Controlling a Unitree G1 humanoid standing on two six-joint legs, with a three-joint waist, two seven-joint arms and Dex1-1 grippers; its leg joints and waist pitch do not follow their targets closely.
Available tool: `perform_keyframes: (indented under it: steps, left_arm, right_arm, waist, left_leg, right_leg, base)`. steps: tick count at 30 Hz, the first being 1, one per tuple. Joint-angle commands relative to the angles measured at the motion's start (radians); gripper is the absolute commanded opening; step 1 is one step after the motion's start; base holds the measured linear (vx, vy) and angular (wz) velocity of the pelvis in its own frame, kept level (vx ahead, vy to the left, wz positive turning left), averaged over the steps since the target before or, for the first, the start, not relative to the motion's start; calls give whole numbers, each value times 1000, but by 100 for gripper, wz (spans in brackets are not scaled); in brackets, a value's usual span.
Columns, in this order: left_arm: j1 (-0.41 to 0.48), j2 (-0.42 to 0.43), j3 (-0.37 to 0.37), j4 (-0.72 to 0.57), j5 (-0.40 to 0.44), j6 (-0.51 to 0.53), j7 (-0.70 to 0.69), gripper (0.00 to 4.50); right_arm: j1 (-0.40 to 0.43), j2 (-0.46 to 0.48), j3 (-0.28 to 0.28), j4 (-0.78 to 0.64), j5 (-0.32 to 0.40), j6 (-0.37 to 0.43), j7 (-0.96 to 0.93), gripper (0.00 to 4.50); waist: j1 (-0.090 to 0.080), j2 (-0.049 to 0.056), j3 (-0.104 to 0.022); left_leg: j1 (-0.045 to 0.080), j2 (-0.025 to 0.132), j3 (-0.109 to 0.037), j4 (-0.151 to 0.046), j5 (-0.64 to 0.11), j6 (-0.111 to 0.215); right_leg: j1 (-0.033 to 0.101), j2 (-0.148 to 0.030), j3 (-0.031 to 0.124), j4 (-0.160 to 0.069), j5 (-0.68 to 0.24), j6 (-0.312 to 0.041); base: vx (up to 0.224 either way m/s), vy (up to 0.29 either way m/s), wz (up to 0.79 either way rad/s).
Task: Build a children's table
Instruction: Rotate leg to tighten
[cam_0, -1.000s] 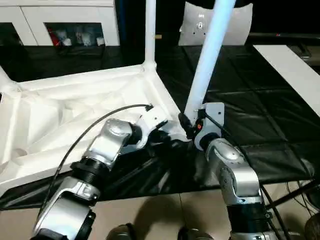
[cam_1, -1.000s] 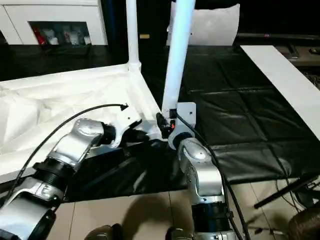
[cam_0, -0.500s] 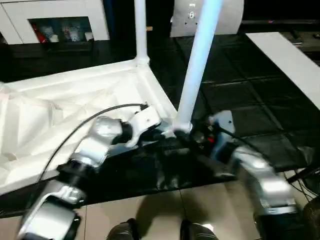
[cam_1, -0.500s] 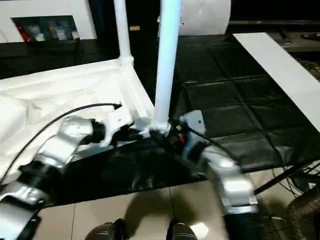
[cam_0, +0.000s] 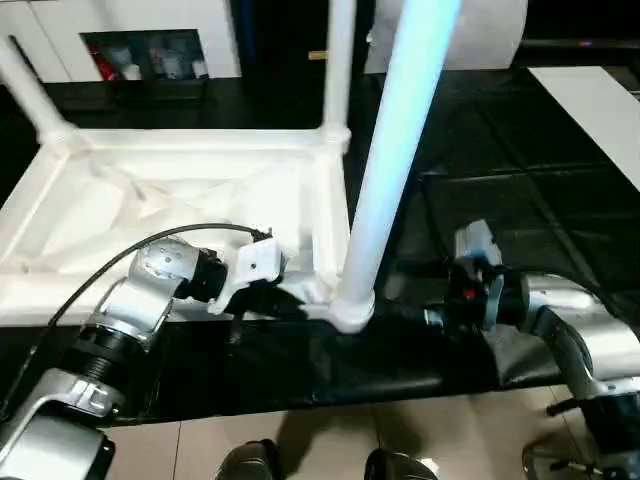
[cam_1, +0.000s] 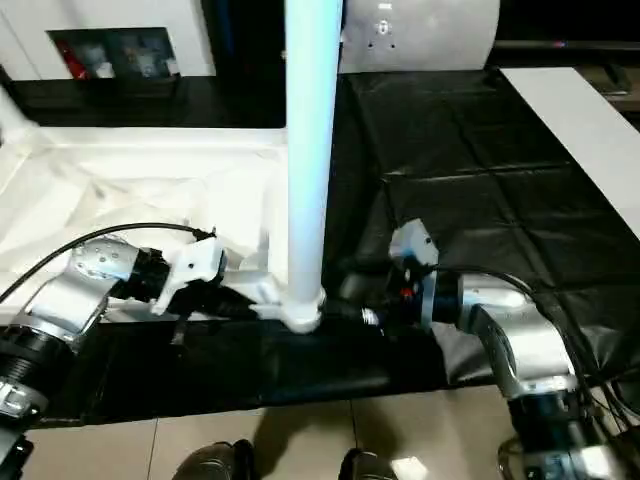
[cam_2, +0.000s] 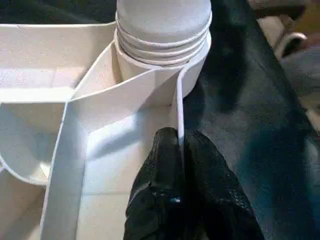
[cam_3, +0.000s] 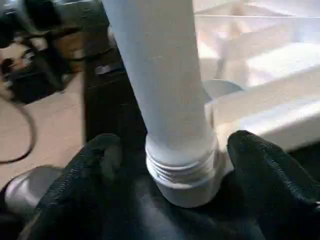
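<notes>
The left gripper (cam_2: 179, 150) pinches the upside-down table top's (cam_0: 180, 190) thin rim; the right gripper's (cam_3: 170, 165) fingers (cam_3: 265, 170) stand spread either side of the near leg (cam_0: 395, 160), upright in its corner socket. Black mat (cam_0: 520, 210) beneath; the leg's tip is cut off.

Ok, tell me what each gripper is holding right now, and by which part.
The left gripper pinches the table top by a thin rib beside the near corner socket. The right gripper straddles the leg at its threaded base, fingers apart, holding nothing.
</notes>
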Motion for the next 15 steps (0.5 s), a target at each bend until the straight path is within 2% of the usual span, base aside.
perform_keyframes:
  steps: [1,4,5,6,9,11,12,14,15]
  left_arm:
    - [17,-3,-86,12,26,-18,-76,0]
    - [9,-8,-99,13,29,-36,-97,0]
    - [9,-8,-99,13,29,-36,-97,0]
    - [6,-11,-105,17,32,-47,-100,0]
    - [0,-18,-117,22,30,-62,-116,0]
    - [-1,-20,-118,22,30,-63,-118,0]
    - [-4,-24,-119,22,30,-63,-119,0]
    - [-6,-25,-121,23,29,-64,-122,0]
    - [-6,-25,-122,23,29,-65,-123,0]
  right_arm:
    - [-15,-5,25,18,-5,-27,44,345]
    - [-45,9,48,59,-18,-51,69,325]
    - [-45,9,48,59,-18,-51,69,316]
    - [-58,16,56,75,-22,-59,79,306]
    - [-89,36,78,109,-16,-67,104,281]
    - [-93,38,84,113,-14,-67,111,273]
    - [-97,42,99,117,-13,-61,125,261]
    - [-97,45,110,119,-11,-51,135,255]
    - [-97,45,113,121,-10,-48,139,231]
  waist:
    - [0,-10,-88]
    - [0,-7,-78]
    - [0,-7,-78]
    - [0,-6,-76]
    - [-2,-5,-73]
    - [-2,-7,-74]
    - [0,-6,-77]
    - [2,-6,-79]
    - [3,-8,-82]
  left_leg:
    - [19,73,-22,-45,-84,144]
    - [26,79,-26,-56,-199,77]
    - [26,79,-26,-56,-199,77]
    - [30,80,-27,-61,-236,49]
    - [33,82,-29,-65,-291,20]
    - [32,81,-31,-67,-291,16]
    - [35,82,-29,-66,-284,16]
    - [34,82,-28,-65,-267,21]
    - [30,81,-28,-63,-244,28]
  right_leg:
    - [54,-69,42,-46,-31,-297]
    - [46,-71,44,-64,-223,-264]
    - [46,-71,44,-64,-223,-264]
    - [44,-72,46,-69,-281,-249]
    - [41,-75,48,-74,-341,-236]
    - [42,-75,49,-74,-339,-230]
    - [40,-75,49,-72,-319,-233]
    - [41,-74,50,-69,-281,-241]
    - [45,-74,50,-64,-249,-246]
  base:
    - [0,0,0]
    - [0,0,0]
    - [0,0,0]
    - [0,0,0]
    - [0,0,0]
    - [0,0,0]
    - [0,0,0]
    - [0,0,0]
    - [0,0,0]
